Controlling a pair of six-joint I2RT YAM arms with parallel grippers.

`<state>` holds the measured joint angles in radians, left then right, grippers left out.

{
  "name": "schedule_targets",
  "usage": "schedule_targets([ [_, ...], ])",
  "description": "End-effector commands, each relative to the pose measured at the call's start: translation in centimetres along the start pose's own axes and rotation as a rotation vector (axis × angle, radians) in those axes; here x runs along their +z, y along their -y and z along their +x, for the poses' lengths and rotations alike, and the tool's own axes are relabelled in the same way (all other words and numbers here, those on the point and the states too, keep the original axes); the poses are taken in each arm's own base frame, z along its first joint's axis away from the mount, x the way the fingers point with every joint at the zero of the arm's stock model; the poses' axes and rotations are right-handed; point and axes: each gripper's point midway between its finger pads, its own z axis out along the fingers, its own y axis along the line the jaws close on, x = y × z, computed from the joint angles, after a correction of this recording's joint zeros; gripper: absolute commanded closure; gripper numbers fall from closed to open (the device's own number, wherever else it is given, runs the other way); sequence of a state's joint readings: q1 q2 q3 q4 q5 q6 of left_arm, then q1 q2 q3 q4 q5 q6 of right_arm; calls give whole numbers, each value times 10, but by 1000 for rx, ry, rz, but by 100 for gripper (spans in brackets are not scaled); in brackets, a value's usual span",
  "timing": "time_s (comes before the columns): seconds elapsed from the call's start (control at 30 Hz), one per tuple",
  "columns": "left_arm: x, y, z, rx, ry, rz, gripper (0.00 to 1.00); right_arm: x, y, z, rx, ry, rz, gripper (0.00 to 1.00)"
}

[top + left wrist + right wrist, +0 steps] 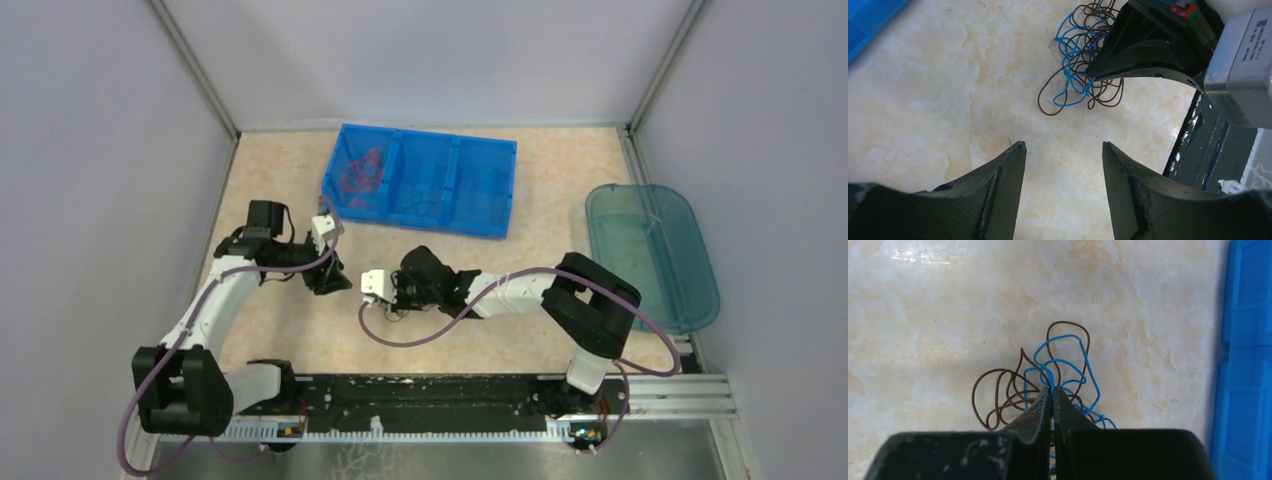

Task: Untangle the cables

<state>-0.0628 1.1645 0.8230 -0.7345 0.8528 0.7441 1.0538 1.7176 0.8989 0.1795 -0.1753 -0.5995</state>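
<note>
Pinching the cables point(1068, 355) with right end effector point(1052, 390), closed together, on open table point(923, 315) before the blue bin point(480, 190); holding left end effector point(1063, 146) apart nearby. Cannot see clump's near side.

Bright, even overhead light; glare on table point(913, 255); cables point(1048, 372) sharp, right gripper point(1052, 392) near-field soft

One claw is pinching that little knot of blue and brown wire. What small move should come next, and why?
Probably the left gripper should ease forward and close on the loose brown loop. The right gripper is shut on the cables mid-clump, while the left is open, empty and short of them; a second grip would let the arms pull the wires apart.
</note>
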Motion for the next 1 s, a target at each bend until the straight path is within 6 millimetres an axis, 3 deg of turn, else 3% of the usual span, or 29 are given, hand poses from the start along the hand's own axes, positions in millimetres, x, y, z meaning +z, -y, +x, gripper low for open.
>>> schedule_targets([
  [0.0,10,6,-5,48,27,69,37,-22,13,-45,68,173,75,100],
  [0.33,57,28,-13,21,-46,234,40,-38,19,-53,162,318,191,100],
  [0.5,74,18,-18,-49,-60,260,43,-39,17,-53,181,336,192,100],
  [0.97,95,5,-17,-45,-67,248,56,-38,15,-53,188,352,186,100],
])
